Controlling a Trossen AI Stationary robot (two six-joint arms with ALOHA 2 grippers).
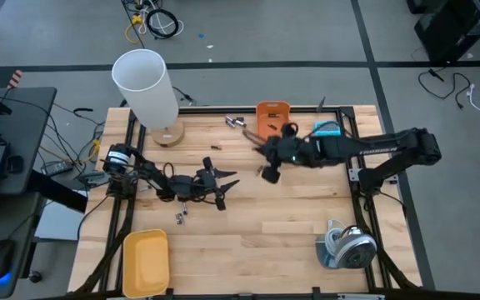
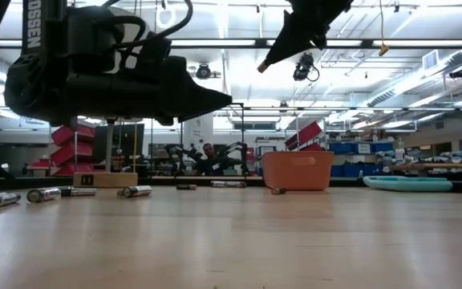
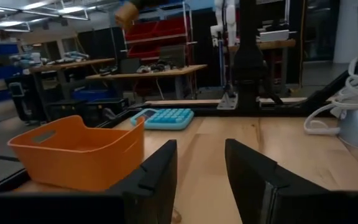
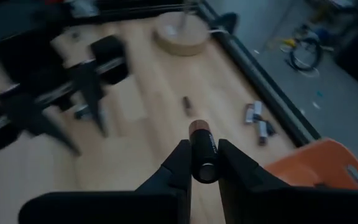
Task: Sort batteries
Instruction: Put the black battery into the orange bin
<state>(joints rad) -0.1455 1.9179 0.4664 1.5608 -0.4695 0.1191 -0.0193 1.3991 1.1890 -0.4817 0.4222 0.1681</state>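
Wooden table (image 1: 290, 233) carries both arms. Left gripper (image 1: 223, 189), fingers apart and empty, hovers beside loose batteries (image 1: 181, 215). Right gripper (image 4: 201, 167) pinches a battery (image 4: 202, 153), raised mid-table near the orange bin (image 1: 272, 117).

White cylinder (image 1: 147, 86) on round wooden base noted at table rear; blue calculator (image 3: 164, 117) beside orange bin (image 3: 79, 151); yellow tray (image 1: 146, 262) at front.

Lab: workbenches (image 3: 143, 70), red bins (image 2: 72, 143)
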